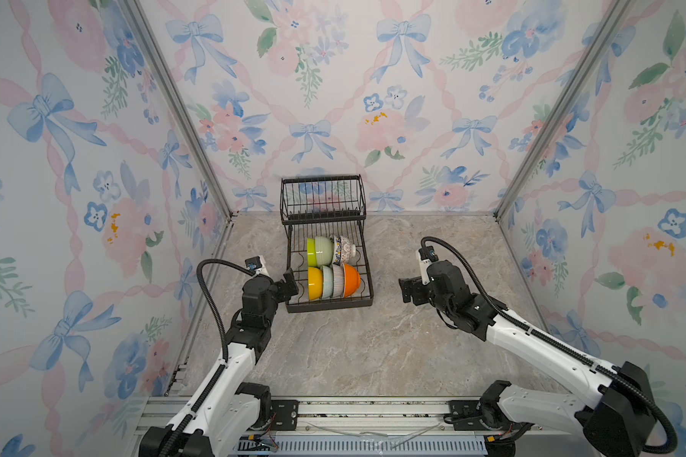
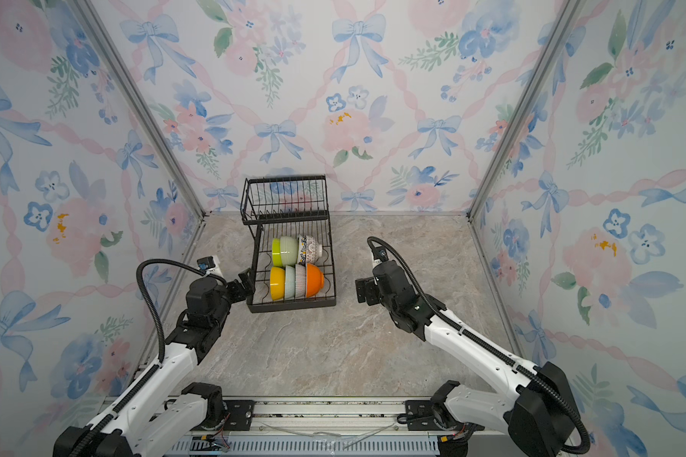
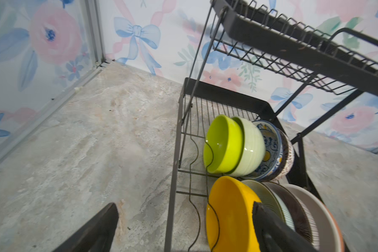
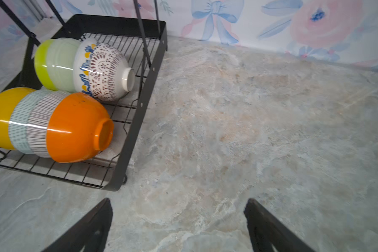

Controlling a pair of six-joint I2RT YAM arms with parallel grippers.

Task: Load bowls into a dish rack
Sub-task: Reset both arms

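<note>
On marble table, bowls lie sideways, rims toward gaping left tool; right tool gapes.

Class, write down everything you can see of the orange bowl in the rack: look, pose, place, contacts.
The orange bowl is glossy, plain and plastic-looking, with a small round foot ring. It lies on its side on the lower-tray wires of the dish rack, in the nearer row, with its foot towards the robot's right. A striped white bowl is nested into its mouth.
</note>
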